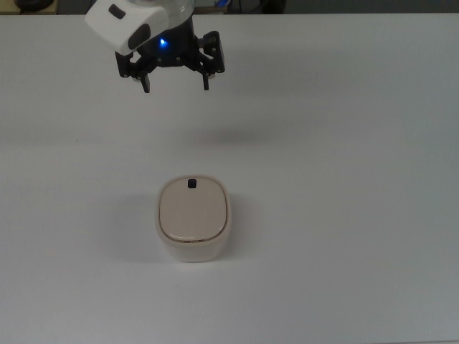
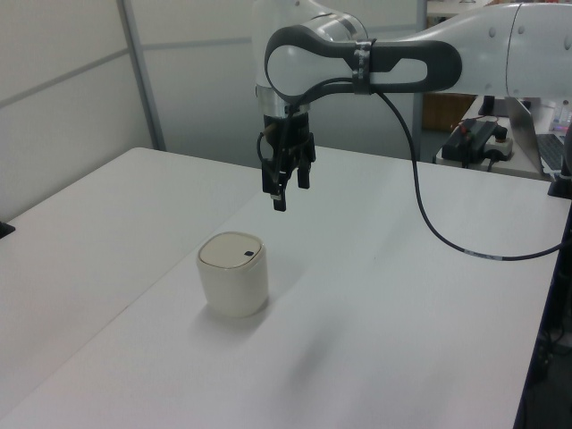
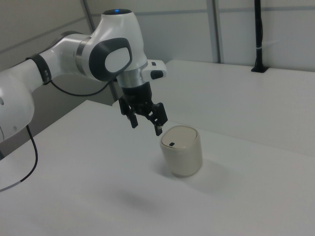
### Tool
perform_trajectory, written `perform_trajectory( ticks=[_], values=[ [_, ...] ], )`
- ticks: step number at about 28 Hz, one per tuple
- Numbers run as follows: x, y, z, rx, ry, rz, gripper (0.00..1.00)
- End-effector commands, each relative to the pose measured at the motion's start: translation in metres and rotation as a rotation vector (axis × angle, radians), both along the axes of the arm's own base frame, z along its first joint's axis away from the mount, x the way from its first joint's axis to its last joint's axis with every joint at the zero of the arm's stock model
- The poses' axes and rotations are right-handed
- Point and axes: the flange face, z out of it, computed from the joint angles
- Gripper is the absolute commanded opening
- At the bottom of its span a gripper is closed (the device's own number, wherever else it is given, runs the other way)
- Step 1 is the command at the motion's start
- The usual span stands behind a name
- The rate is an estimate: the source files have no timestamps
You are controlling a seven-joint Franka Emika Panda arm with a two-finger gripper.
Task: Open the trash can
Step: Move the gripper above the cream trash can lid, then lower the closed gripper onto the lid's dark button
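White table (image 1: 344,143) holds the lidded trash can (image 1: 193,218); tool (image 1: 176,82) hangs spread above it

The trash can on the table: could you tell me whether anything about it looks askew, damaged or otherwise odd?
Nothing stands out. The trash can stands upright on the white table, lid shut and level, its black button intact. The open gripper hangs above the table, apart from it.

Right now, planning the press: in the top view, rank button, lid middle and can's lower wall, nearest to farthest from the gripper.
From the open gripper, at the top view's upper left:
1. The button, at the lid's upper edge.
2. The lid middle, just below it.
3. The can's lower wall, nearest the top view's bottom.
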Motion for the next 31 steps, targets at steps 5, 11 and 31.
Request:
perform_trajectory(
  ticks=[5,11,31],
  values=[
    [-0.002,0.0,0.002,-0.003,-0.013,0.004,0.0],
    [-0.003,0.002,0.002,-0.001,-0.013,0.007,0.0],
    [0.021,0.014,-0.028,0.003,-0.047,0.023,0.0]
  ],
)
